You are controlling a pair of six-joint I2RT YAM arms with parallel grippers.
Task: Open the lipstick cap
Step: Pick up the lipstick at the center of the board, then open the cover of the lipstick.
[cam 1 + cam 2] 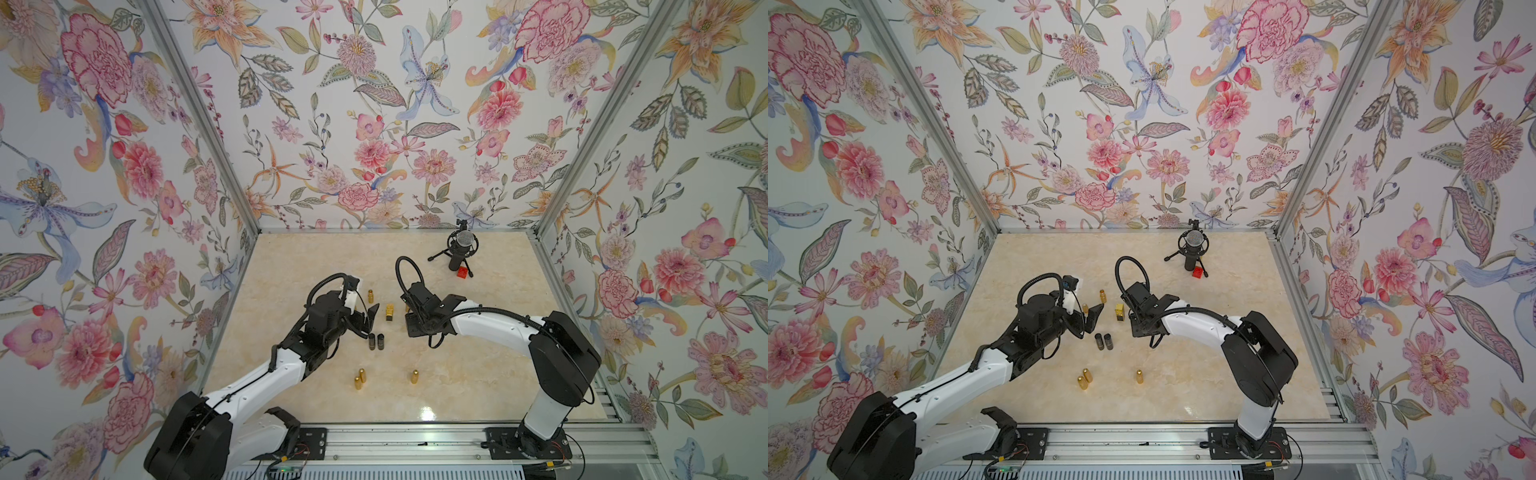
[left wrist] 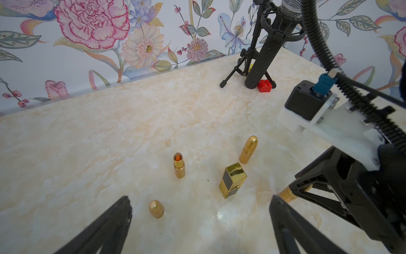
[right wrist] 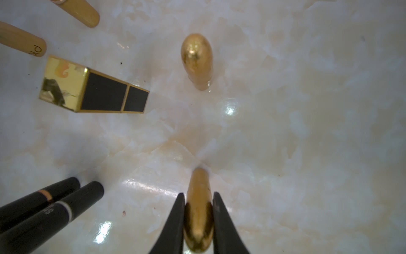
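Observation:
A gold bullet-shaped lipstick (image 3: pixel 198 209) stands on the marble table (image 1: pixel 478 374), its rounded cap end up. My right gripper (image 3: pixel 198 194) is shut on it, with both black fingers pressed against its sides. The left wrist view shows only its lower end (image 2: pixel 286 194) below those fingers. My left gripper (image 2: pixel 203 220) is wide open well above the table and holds nothing. A loose gold cap (image 2: pixel 156 209) stands near one of its fingers. In both top views the left gripper (image 1: pixel 370 321) (image 1: pixel 1090 318) faces the right arm (image 1: pixel 478 320) across a small gap.
An uncapped gold lipstick (image 2: pixel 179 165) with an orange stick, a square gold-and-black lipstick (image 1: pixel 389 311) and another gold bullet lipstick (image 2: pixel 248 149) stand between the arms. Two black tubes (image 1: pixel 376 341) stand nearer the front, with gold lipsticks (image 1: pixel 360 378) (image 1: pixel 414 376) beyond them. A microphone (image 1: pixel 459 249) and red brick (image 1: pixel 462 273) sit at the back.

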